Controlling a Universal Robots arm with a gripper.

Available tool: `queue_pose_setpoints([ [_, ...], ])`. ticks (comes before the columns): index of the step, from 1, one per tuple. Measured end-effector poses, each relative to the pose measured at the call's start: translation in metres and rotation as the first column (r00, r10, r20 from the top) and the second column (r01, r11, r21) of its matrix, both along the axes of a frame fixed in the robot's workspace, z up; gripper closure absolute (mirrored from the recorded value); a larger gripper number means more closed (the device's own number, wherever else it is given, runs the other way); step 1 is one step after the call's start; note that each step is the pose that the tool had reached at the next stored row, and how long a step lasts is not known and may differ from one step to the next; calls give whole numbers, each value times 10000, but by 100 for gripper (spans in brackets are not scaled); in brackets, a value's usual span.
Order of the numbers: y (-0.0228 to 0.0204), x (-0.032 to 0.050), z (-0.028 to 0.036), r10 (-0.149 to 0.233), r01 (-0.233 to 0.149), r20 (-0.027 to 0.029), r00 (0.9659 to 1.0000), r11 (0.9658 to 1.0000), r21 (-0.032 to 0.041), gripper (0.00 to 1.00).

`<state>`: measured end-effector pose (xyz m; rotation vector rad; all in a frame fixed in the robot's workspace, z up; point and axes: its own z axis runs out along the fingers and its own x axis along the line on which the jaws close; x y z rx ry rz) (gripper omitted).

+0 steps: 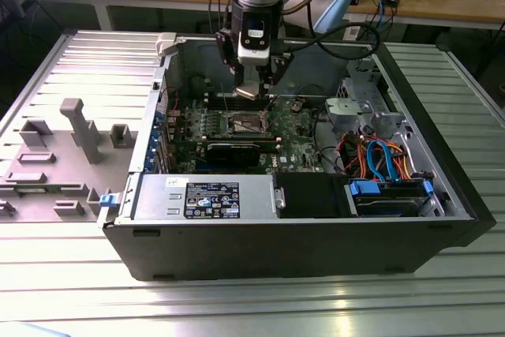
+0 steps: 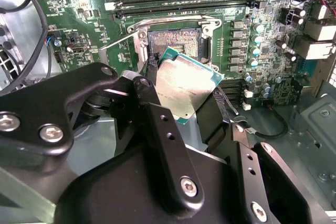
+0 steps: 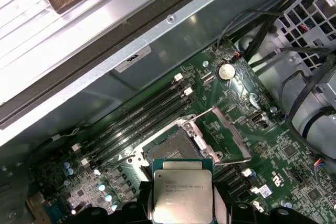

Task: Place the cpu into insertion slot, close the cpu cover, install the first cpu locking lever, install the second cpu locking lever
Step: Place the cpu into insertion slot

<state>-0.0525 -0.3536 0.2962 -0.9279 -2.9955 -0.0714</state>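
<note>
hand [image 2: 182,95] pinching cpu [image 2: 187,83] (edgewise), above insertion slot [image 2: 176,40]

Nothing legible to me: faint print on the silver-grey square cpu [image 3: 182,198], and on the black rectangular sticker [image 1: 211,199], exterior view's lower centre.

Bright, sharp pictures; glare streaks the table [image 1: 355,305].

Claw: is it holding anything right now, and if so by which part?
Yes. The claw grips the cpu by two opposite side edges, metal top exposed, short of the empty insertion slot.
</note>
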Motion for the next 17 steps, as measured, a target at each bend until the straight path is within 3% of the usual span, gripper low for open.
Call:
queue_pose_setpoints([
  [17, 0, 0, -1, -469, 469, 0, 9989, 9989, 1, 45],
])
